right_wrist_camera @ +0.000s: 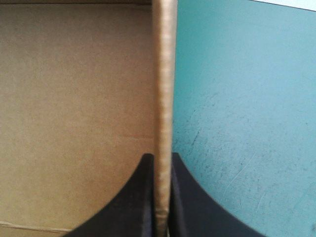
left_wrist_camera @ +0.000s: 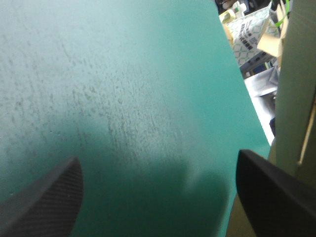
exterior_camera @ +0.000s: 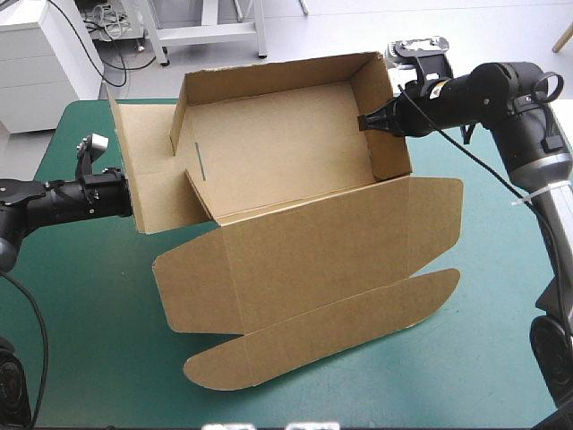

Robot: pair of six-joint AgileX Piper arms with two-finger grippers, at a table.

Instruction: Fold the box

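From my station, the table [exterior_camera: 81, 358] with its teal-green cover fills most of the high view. The box [exterior_camera: 295, 242] sits at its middle, reaching toward the far edge. The box is part-built. Its far half is an open tray [exterior_camera: 277, 148] with the back and side walls standing, and I can see straight down onto its bare floor. Its near half is the lid [exterior_camera: 313, 255], which slopes down above the cover and points toward the near edge. A long tuck flap [exterior_camera: 322, 336] with rounded ends extends beyond the lid. A smaller rounded ear [exterior_camera: 437, 215] spreads from the lid's right side. On the tray's left, a tall left flap [exterior_camera: 130, 161] stands outward and leans away from the tray.

The right gripper [exterior_camera: 365, 123] comes in from the far right and is clamped on the tray's right wall [exterior_camera: 387, 116]. In its own wrist view the right gripper [right_wrist_camera: 162, 157] has both black fingers pressed against the board's edge. The sheet stands upright between them, with the tray's inside to one side and the bare cover to the other.

The left gripper [exterior_camera: 128, 195] sits raised off the table at the outer face of the left flap. In its wrist view the left gripper [left_wrist_camera: 158, 157] is spread wide, with only teal-green cover between the fingers. One finger [left_wrist_camera: 266, 192] is just beside the standing board. I cannot tell whether it touches, and it holds nothing.
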